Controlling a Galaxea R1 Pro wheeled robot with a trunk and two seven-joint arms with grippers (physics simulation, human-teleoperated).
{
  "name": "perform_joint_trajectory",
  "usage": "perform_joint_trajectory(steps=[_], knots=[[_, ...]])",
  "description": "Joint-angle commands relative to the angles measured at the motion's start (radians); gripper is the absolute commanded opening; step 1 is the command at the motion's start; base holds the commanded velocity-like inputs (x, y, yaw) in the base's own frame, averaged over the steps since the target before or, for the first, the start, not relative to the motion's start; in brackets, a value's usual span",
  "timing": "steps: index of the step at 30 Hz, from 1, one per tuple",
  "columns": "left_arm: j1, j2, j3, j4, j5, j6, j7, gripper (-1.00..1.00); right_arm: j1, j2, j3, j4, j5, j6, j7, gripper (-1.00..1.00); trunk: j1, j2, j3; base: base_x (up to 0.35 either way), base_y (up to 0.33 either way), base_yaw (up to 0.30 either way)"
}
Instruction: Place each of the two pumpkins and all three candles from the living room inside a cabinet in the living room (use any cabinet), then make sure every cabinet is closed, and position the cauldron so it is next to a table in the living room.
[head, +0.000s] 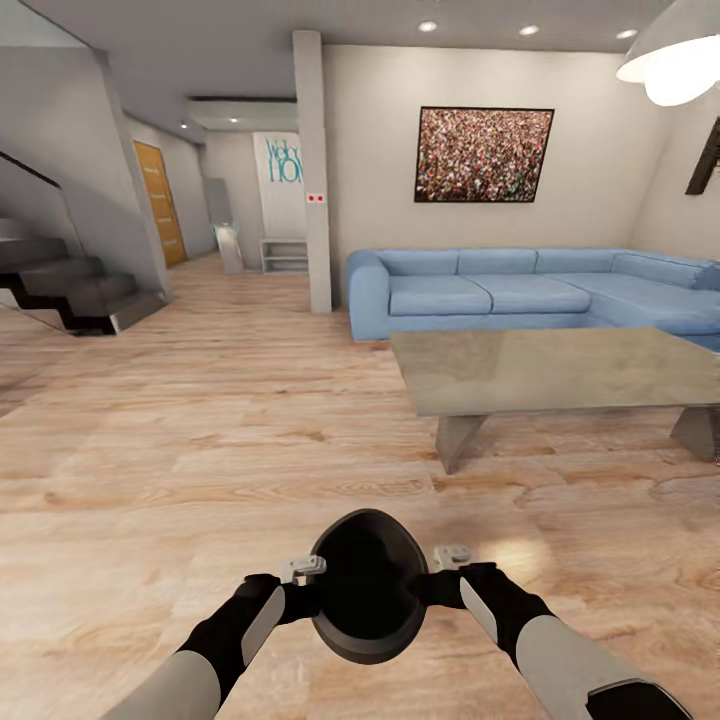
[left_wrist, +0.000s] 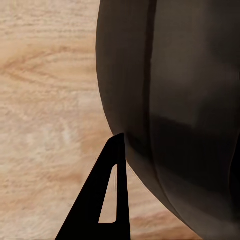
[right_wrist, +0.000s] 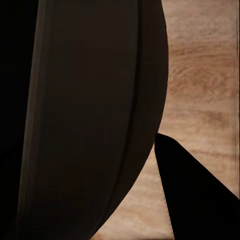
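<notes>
The cauldron (head: 368, 585) hangs over the wood floor (head: 200, 440), pressed between the left hand (head: 305, 590) and the right hand (head: 440, 580), one on each side. Each hand seems clamped on its wall, though the fingers are mostly hidden. The coffee table (head: 550, 370) stands ahead, before a blue sofa (head: 500, 290).
</notes>
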Motion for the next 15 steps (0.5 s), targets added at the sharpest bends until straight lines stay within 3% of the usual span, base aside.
perform_joint_trajectory(steps=[1, 9, 15], knots=[[0.0, -0.007, -0.044, -0.018, 0.027, -0.004, -0.003, -1.0, 0.0, 0.001, -0.007, 0.002, -0.023, 0.003, 0.005, -1.0, 0.0, 0.0, 0.001, 0.0, 0.0, -0.209], [0.0, -0.007, -0.044, -0.018, 0.027, -0.004, -0.003, -1.0, 0.0, 0.001, -0.007, 0.002, -0.023, 0.003, 0.005, -1.0, 0.0, 0.0, 0.011, 0.015, 0.0, -0.209], [0.0, -0.005, -0.044, -0.018, 0.027, -0.004, -0.003, -1.0, 0.0, 0.001, -0.007, 0.003, -0.023, 0.003, 0.005, -1.0, 0.0, 0.0, 0.018, 0.227, 0.076, -0.208]])
